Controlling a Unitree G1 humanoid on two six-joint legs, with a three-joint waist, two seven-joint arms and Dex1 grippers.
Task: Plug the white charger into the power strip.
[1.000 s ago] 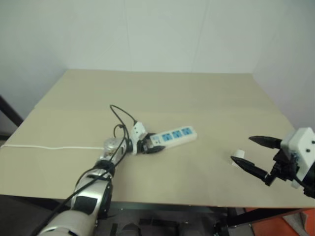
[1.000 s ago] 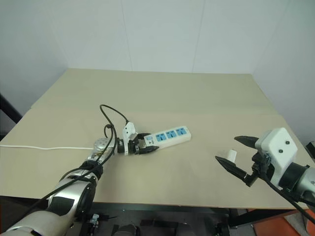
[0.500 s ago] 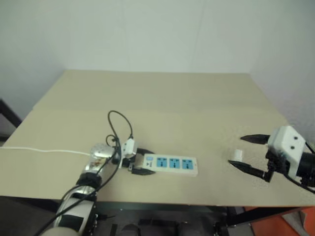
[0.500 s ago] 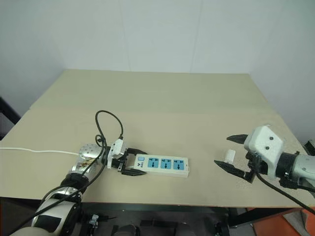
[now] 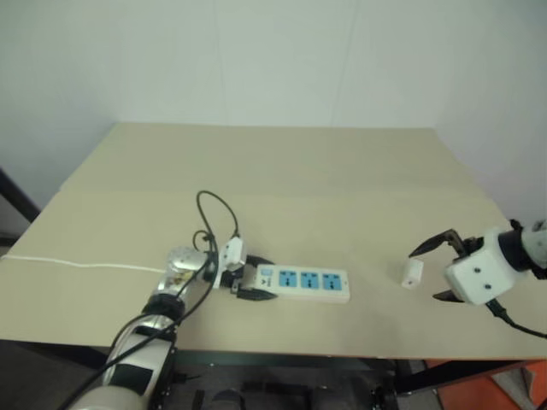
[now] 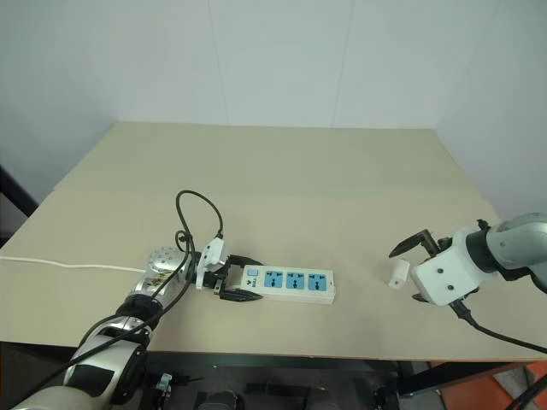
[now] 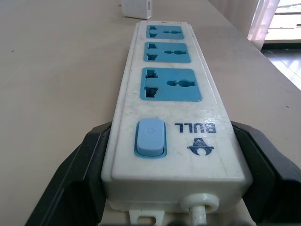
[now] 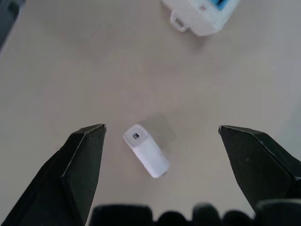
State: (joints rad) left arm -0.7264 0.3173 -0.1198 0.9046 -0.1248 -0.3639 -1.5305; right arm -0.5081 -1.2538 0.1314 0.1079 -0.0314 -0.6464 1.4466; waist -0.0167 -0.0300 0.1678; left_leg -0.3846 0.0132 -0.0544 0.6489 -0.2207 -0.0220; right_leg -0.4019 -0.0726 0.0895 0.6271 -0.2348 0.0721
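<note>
White charger (image 6: 398,273), a small rounded white plastic block, lies on the beige tabletop (image 6: 282,171) near the table's right front edge, well apart from the power strip (image 6: 289,284). In the right wrist view the charger (image 8: 146,150) rests between the two spread black fingers (image 8: 80,165), touching neither, with a small dark port showing at one end. The right gripper (image 6: 415,266) hangs over it with its jaws wide apart and nothing held.

The power strip, a long flat white plastic bar with three blue socket faces, lies flat near the front edge at the table's middle, its sockets facing up. The left gripper (image 6: 229,280) is clamped on the strip's cord end, one black finger on each long side; the left wrist view shows the fingers (image 7: 80,165) pressing the casing beside a pale blue switch (image 7: 150,137). A thin white cord (image 6: 60,265) runs off across the table toward its left edge.
</note>
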